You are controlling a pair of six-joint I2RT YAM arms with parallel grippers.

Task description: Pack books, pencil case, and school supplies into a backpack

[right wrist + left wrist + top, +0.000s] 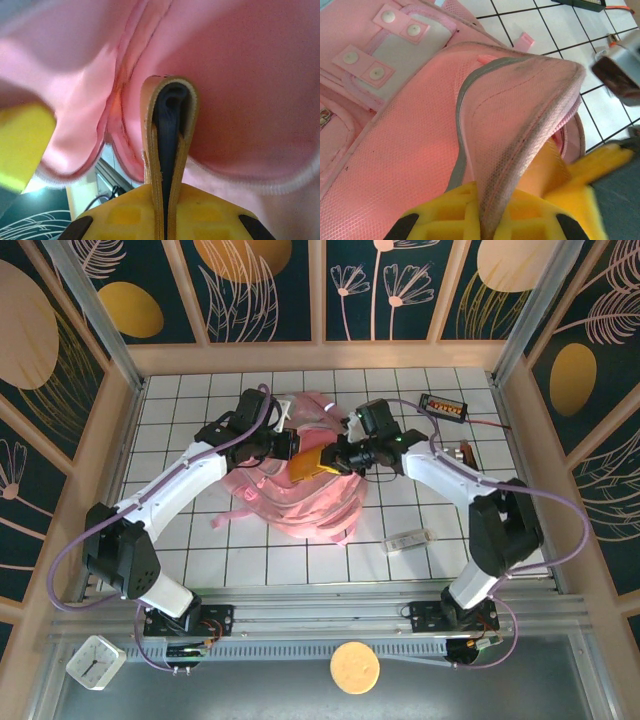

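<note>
The pink backpack (pixel 312 508) lies mid-table between both arms. My left gripper (pixel 285 448) is shut on the grey-trimmed rim of its opening (pixel 520 115) and holds that rim up off the bag. My right gripper (pixel 337 457) is shut on the flat orange-brown pencil case, seen edge-on with a dark inner layer (pixel 169 125), right at the mouth, with pink fabric (pixel 250 90) around it. A whitish-grey block of the school supplies (pixel 408 539) lies on the tiles right of the bag. The pencil case is in view.
A black gadget with orange digits (pixel 443 405) and its red wire sit at the back right. A white clock (pixel 96 662) and a round orange disc (pixel 354 667) lie below the table's front rail. Wooden walls enclose the white tiled table (pixel 190 540).
</note>
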